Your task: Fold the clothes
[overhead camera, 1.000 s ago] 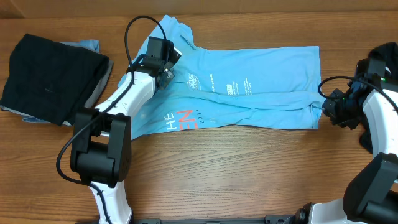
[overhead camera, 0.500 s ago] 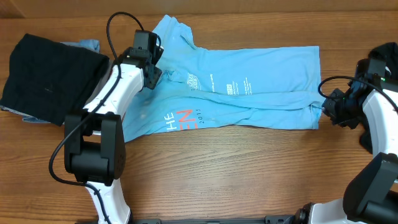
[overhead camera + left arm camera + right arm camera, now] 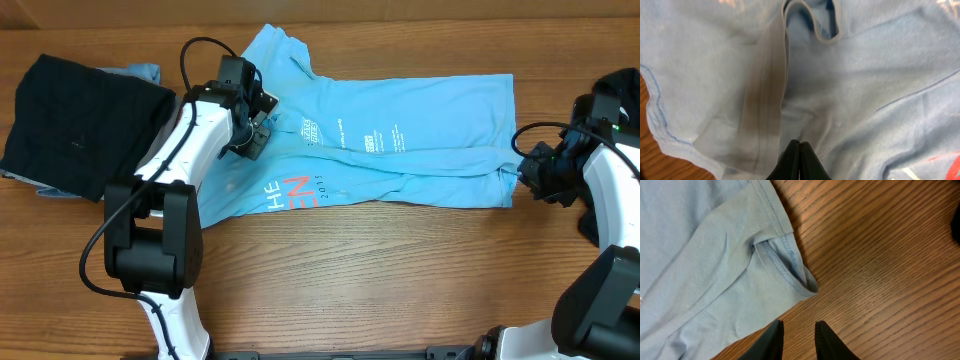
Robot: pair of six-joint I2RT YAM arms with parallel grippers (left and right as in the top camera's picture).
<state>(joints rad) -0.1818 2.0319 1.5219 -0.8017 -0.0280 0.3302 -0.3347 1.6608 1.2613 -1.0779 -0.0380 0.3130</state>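
Observation:
The clothes here are chiefly a light blue T-shirt [image 3: 420,140] lying flat across the table, with white print and red-and-white lettering near its front left. My left gripper [image 3: 256,140] rests on the shirt's left part, near the collar. In the left wrist view its jaws [image 3: 799,142] are pressed together, with creased blue fabric [image 3: 865,75] bunched at their tips. My right gripper [image 3: 527,174] hovers at the shirt's right end. Its fingers [image 3: 799,326] stand slightly apart over bare wood, just beside the hem corner [image 3: 807,286], with nothing between them.
A folded black garment [image 3: 85,120] lies at the far left on top of a light blue piece [image 3: 145,72]. The wooden table [image 3: 400,280] shows in front of the shirt. The left arm's cable [image 3: 195,55] loops above the shirt's collar side.
My left gripper moved toward the front, and its jaws closed on the fabric. The right arm has not moved.

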